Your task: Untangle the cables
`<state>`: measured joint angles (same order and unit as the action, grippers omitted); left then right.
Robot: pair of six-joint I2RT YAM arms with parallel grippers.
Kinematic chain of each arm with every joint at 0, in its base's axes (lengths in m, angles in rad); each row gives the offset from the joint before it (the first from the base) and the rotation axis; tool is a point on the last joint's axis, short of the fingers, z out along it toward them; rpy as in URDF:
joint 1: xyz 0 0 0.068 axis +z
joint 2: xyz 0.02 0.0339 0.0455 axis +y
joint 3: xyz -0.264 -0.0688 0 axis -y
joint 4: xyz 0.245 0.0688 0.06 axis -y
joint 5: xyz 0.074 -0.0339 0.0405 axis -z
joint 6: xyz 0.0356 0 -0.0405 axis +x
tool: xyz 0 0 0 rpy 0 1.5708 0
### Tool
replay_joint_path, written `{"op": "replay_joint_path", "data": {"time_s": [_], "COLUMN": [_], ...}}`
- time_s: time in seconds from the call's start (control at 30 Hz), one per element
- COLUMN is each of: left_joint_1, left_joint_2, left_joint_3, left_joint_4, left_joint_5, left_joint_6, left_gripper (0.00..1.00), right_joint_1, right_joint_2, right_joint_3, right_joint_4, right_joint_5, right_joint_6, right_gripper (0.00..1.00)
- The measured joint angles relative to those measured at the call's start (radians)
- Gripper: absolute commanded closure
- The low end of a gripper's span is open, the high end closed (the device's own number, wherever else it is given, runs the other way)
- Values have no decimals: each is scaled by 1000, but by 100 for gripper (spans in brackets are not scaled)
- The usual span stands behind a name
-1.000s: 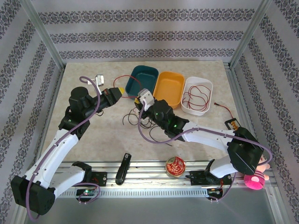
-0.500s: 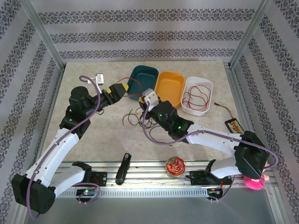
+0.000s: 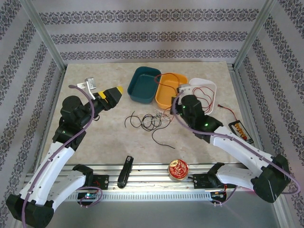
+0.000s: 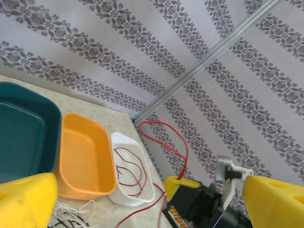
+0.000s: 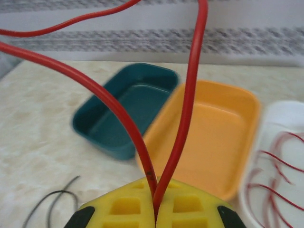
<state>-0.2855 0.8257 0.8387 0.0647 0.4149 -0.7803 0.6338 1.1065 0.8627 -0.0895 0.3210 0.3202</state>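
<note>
The left claw [image 3: 111, 96] now stands wide and empty. A second ago it was shut near the teal bin [image 3: 142, 85]; since then it has let go and pulled back toward the left side of the surface [image 3: 95, 137]. The right claw [image 5: 154, 211] has left the pile and now hangs over the orange bin [image 3: 166, 94]. It is closed tight on a red cable [image 5: 187, 118], and both strands rise out from between its yellow fingers.

This probably means that one red strand is free of the knot and only the right arm carries it. The rest of the cables [image 3: 149, 121], black and white, lie tangled in the middle of the surface, just in front of the bins. More red wire already lies in the white bin [image 3: 212, 97], so this bin seems the likely place for the drop.

The right claw is just beside the white bin, with open room above the rims. The left arm has free surface on its side. The tangle is well apart from the near rail.
</note>
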Motion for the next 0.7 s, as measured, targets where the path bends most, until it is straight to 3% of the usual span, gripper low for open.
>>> {"op": "replay_joint_path", "data": {"time_s": [0.2, 0.4, 0.7], "left_joint_1": [0, 0, 0], "left_joint_2": [-5, -10, -37], "left_joint_3": [-54, -80, -104], "left_joint_4": [-38, -58, -60], "left_joint_5": [-35, -55, -73], "left_joint_6": [26, 42, 45], "left_gripper": [1, 1, 1], "right_joint_1": [-242, -423, -534], "right_joint_2": [-17, 20, 189], "right_joint_3": [53, 102, 185], "right_joint_4": [-185, -266, -270], "right_joint_5": [-53, -134, -194], "right_joint_6": [56, 60, 30], "right_gripper": [100, 100, 100]}}
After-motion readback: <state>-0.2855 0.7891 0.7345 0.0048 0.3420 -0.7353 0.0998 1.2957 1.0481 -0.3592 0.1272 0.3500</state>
